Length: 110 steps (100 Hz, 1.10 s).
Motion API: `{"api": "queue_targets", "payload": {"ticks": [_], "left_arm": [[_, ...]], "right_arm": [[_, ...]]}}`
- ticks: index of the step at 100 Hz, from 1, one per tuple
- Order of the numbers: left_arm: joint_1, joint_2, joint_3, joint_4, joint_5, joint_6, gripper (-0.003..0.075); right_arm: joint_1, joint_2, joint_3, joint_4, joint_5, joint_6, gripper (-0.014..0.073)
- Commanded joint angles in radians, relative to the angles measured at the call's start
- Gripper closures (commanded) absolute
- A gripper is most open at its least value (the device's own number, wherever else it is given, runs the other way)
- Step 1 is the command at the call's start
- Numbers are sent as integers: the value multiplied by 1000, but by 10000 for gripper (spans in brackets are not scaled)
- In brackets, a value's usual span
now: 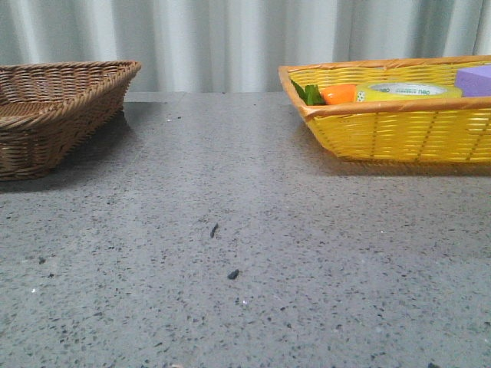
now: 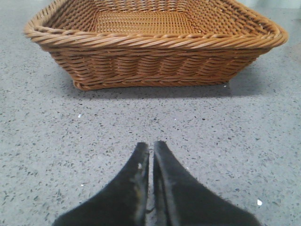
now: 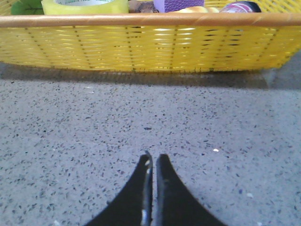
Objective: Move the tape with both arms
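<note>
The yellow tape roll point(image 1: 406, 92) lies flat inside the yellow basket point(image 1: 399, 134) at the back right, next to an orange carrot point(image 1: 337, 93). In the right wrist view the tape point(image 3: 84, 5) shows over the basket's rim point(image 3: 150, 20). My right gripper point(image 3: 153, 157) is shut and empty, low over the grey table, well short of the basket. My left gripper point(image 2: 151, 144) is shut and empty, over the table in front of the brown wicker basket point(image 2: 155, 42). Neither gripper shows in the front view.
The brown wicker basket point(image 1: 54, 111) stands at the back left and holds nothing visible. The yellow basket also holds a purple block point(image 1: 476, 79), green leaves point(image 1: 311, 94) and other items point(image 3: 240, 6). Grey speckled table point(image 1: 230, 253) lies between the baskets.
</note>
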Motion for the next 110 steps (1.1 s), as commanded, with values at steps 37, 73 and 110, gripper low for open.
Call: {"api": "queue_targets", "payload": {"ticks": [37,73,110], "left_arm": [[1,-29,7,-1,-56,-7,741],[1,-29,7,-14,-71,-7,741],[1,-29,7,-184,-396,-9,741]], "right_arm": [[-5,-14,30,-5,-33,0,656],[-5,-14,30,-138,-251,0,656],[-5,-14,30,195,-463,0,656]]}}
